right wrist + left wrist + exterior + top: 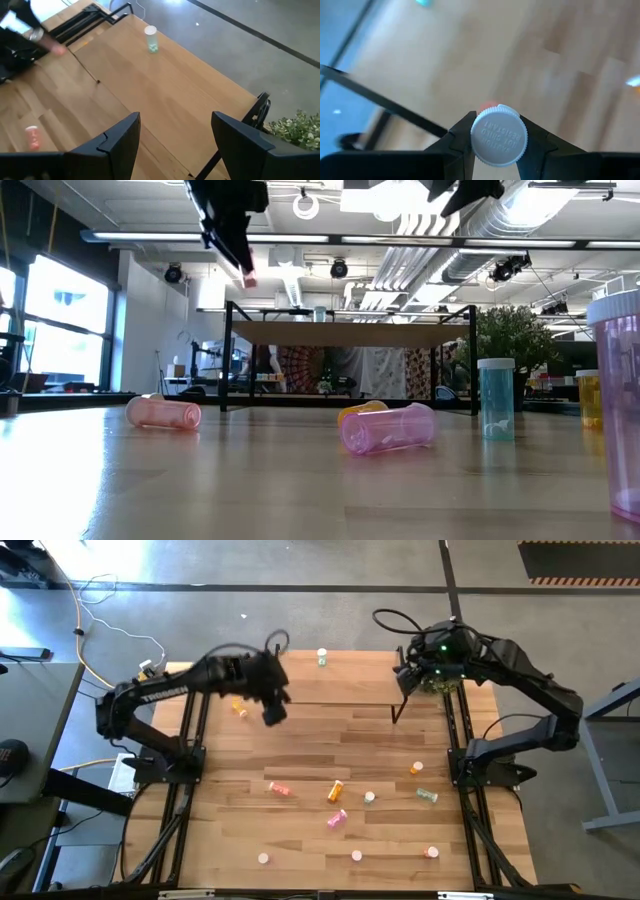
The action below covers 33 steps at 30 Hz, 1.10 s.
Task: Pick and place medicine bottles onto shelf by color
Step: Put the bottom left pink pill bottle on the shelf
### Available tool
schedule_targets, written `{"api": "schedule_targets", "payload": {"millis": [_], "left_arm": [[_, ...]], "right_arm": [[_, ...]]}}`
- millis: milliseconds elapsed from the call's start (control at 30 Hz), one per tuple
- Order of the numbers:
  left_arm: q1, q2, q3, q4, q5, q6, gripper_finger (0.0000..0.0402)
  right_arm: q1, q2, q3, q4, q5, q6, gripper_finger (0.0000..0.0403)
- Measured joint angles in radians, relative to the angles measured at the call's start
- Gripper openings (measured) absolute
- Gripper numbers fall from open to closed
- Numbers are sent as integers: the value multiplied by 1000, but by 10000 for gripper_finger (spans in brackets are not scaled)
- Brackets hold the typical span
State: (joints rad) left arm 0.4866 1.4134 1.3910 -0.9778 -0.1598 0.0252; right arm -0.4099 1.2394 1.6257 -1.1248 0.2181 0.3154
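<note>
left pincer (497, 145) clamps bottle (498, 135) | above shelf (340, 680) | right pincer (175, 135) spread

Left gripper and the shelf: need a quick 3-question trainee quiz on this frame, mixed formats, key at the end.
1. True or false: the left gripper is shut on a bottle with a white cap.
2. Multiple choice: the green bottle on the shelf is A) lying on its side, B) standing upright near the far edge, C) held by the right gripper.
3. Fill in: the right gripper's fingers are ____ and hold nothing.

Key: 1 true. 2 B. 3 open.
</note>
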Motion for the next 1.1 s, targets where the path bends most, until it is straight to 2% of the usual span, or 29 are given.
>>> {"api": "schedule_targets", "payload": {"millis": [300,467,733,1100], "left_arm": [[208,121,164,0,3,226,94],[265,219,254,-1,56,250,94],[287,332,322,-20,129,195,94],[286,405,323,-29,121,187,94]], "right_arm": [[-2,59,0,2,45,48,236],[-2,70,0,15,64,51,236],[-2,70,0,43,68,51,236],[-2,70,0,44,95,69,236]]}}
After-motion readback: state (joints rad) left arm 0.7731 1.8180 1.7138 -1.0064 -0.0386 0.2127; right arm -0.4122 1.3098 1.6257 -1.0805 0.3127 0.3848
